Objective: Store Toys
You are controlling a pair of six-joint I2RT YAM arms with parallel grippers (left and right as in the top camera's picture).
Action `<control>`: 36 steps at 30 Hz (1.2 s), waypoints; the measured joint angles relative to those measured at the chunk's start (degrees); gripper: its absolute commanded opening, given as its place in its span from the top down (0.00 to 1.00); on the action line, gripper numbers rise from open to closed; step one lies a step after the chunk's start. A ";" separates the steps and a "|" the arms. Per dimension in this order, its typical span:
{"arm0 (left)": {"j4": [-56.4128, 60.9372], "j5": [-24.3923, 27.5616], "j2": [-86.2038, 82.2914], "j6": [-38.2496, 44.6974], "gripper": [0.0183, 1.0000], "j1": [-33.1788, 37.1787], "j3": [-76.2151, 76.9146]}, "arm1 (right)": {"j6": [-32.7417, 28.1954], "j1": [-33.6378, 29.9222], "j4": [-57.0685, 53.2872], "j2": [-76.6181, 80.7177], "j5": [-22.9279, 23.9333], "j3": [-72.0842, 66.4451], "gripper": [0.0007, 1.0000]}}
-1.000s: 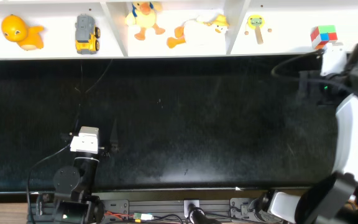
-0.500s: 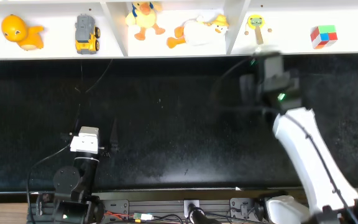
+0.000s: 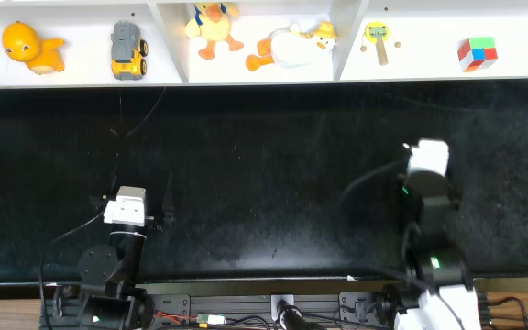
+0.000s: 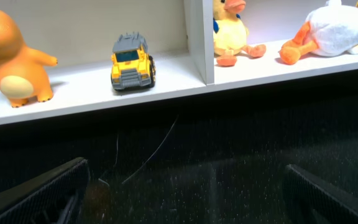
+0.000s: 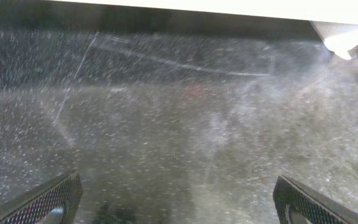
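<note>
Toys: six in sight, all on the white shelf [image 3: 246,81] — orange figure [image 3: 30,46], yellow truck [image 3: 126,50], yellow duck [image 3: 214,27], white plush bird [image 3: 291,46], wooden toy [image 3: 377,38], colour cube [image 3: 478,52].
Left gripper [image 4: 185,186]: fingers apart, holding nothing, low over the black mat [image 3: 264,165].
Right gripper [image 5: 179,193]: fingers apart, empty, over the mat.
Progress: storing looks finished — nothing left to fetch, I'd judge.

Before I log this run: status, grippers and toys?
Left gripper open, empty. Right gripper open, empty, above black mat. Toys, colour cube included, on the white shelf. Nothing in the way.
</note>
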 measured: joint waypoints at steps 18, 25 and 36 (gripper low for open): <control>0.02 0.00 0.00 0.00 0.00 0.00 0.00 | -1.62 -3.10 0.35 -33.31 -14.69 -15.98 0.00; 0.02 0.00 -0.02 0.02 0.00 0.00 0.00 | -1.18 0.46 2.03 -36.72 -18.78 -16.17 0.00; 0.02 0.00 0.00 0.02 0.00 0.00 0.00 | -1.44 -1.25 2.12 -36.72 -20.02 -16.33 0.01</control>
